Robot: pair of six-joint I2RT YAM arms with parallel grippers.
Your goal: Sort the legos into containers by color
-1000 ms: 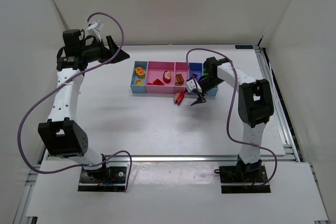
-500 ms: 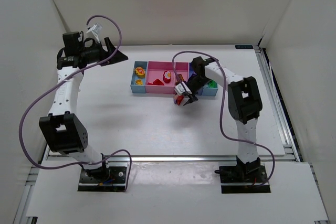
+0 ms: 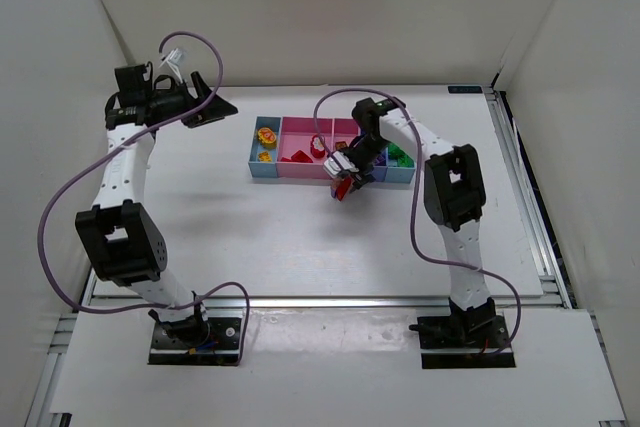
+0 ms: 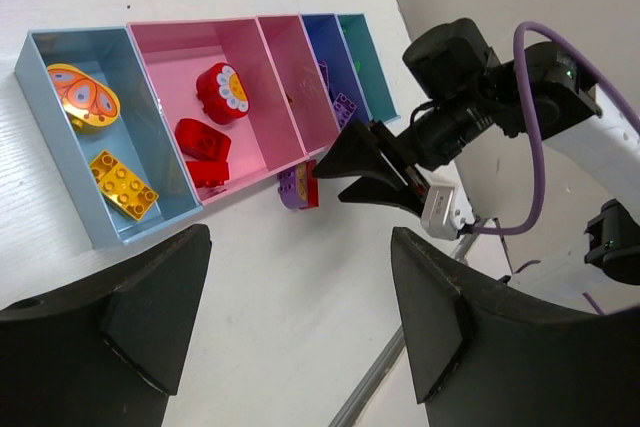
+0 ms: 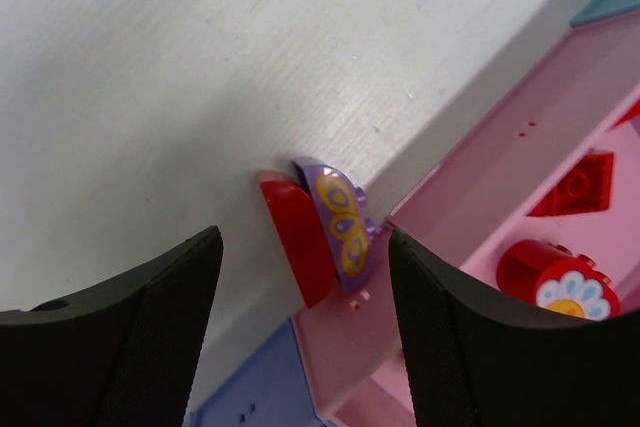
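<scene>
Top external view: a white table [image 3: 250, 237] stands inside white walls [image 3: 330, 17], with a metal rail [image 3: 330, 299] along its near edge. In the right wrist view the surface shows a few small specks. A white camera housing sits at the end of the left arm's purple cable [image 3: 60, 207], left of the containers [image 3: 290, 178]; any print on it is too small to read.

The containers form one joined row: light blue at the left end, then a wide pink bin, a narrow pink one, dark blue and teal. The left-end bin holds an orange rounded piece [image 4: 82, 97] and a yellow brick [image 4: 123, 184]. The wide pink bin holds a red round piece [image 4: 222, 94] with a white flower face, beside red bricks [image 4: 203, 142]. Purple bricks [image 4: 345, 107] lie in the dark blue bin, and a green piece [image 3: 400, 157] shows at the right end.

Outside the containers, touching the near wall of the row, a red piece [image 5: 300, 237] and a purple piece [image 5: 340, 222] with yellow ovals rest on the table, pressed against each other. The right gripper [image 3: 350, 182] hangs over them, its fingers spread to either side and not touching them. The left gripper [image 3: 222, 99] is raised left of the containers, fingers wide apart, holding nothing.
</scene>
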